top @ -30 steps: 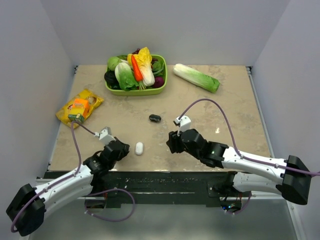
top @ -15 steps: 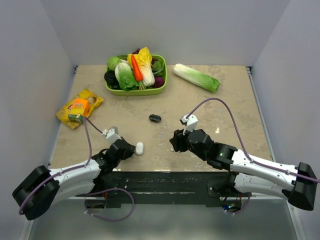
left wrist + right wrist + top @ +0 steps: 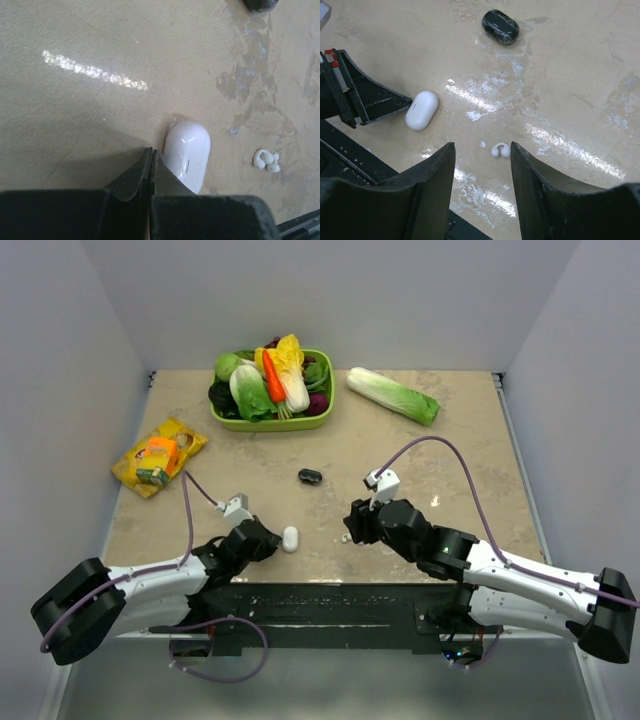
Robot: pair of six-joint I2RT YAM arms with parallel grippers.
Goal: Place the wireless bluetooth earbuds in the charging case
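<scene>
While the left gripper (image 3: 151,152) has its two black fingers pressed flat together with nothing between them, its tip sits right against the left side of the small smooth white pill-shaped charging case (image 3: 186,156), which lies closed and flat on the glossy beige tabletop (image 3: 450,450) near the front edge. Just to the right of the case, apart from it, the two tiny white rounded earbuds (image 3: 266,160) lie on the table touching one another. The right gripper (image 3: 482,146) hangs above them with its fingers about half open, and the buds show in the gap between those fingers in the right wrist view. Farther back, a small glossy black oval object (image 3: 310,476) rests alone, with a green bowl of toy vegetables (image 3: 325,365) behind it.
</scene>
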